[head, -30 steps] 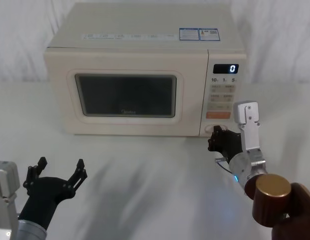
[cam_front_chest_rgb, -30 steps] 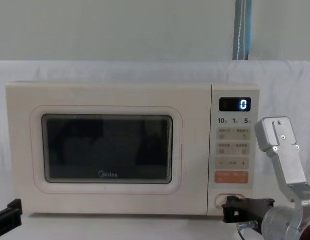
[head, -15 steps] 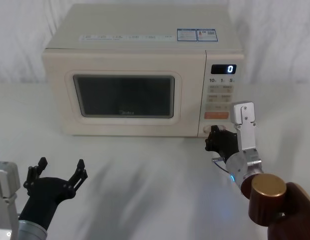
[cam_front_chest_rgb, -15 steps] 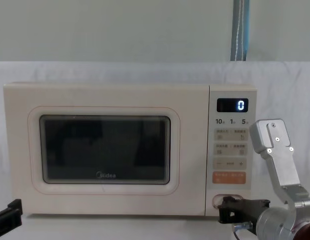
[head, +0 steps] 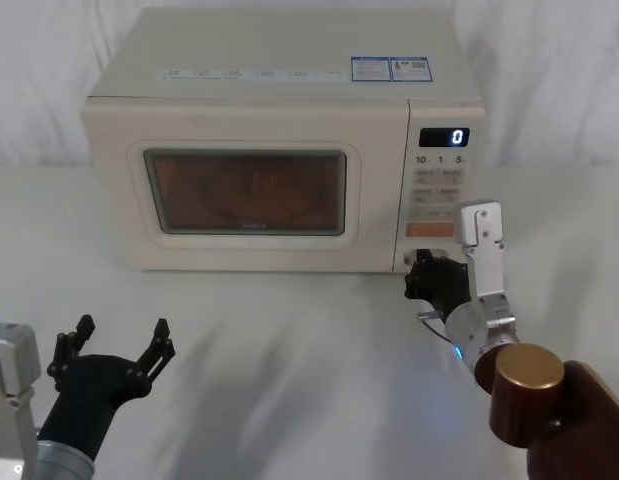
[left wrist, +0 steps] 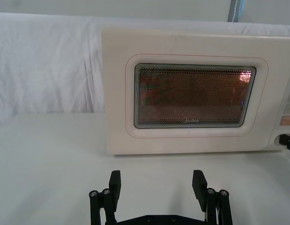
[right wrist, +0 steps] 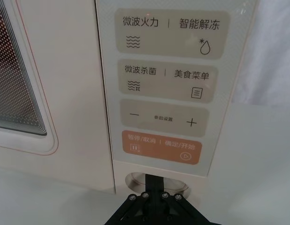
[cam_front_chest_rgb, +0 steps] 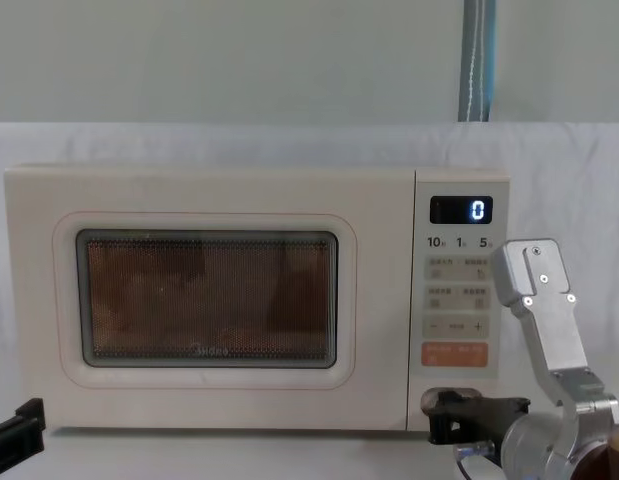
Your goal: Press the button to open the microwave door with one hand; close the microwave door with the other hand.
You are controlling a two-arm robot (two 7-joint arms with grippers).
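The cream microwave door [head: 249, 190] fills the left of the oven's front, and its window glows orange from inside, as it does in the left wrist view [left wrist: 196, 96] and chest view [cam_front_chest_rgb: 209, 300]. The door looks flush with the front; I cannot tell if it is ajar. At the foot of the control panel, my right gripper [head: 421, 278] is shut, with its tips [right wrist: 156, 182] pressed on the oval button [right wrist: 133, 180]. My left gripper [head: 122, 325] is held open above the table in front of the door, well clear of it [left wrist: 157, 176].
Above the button sit an orange rectangular button [right wrist: 159, 146], cream pads and a display reading 0 [head: 444, 137]. The microwave stands on a white cloth-covered table [head: 289, 380]. My right arm's brown-capped joint [head: 527, 375] lies at the lower right.
The window has gone from dark to glowing orange. My right gripper has edged forward and left, staying on the button. The left arm has not moved.
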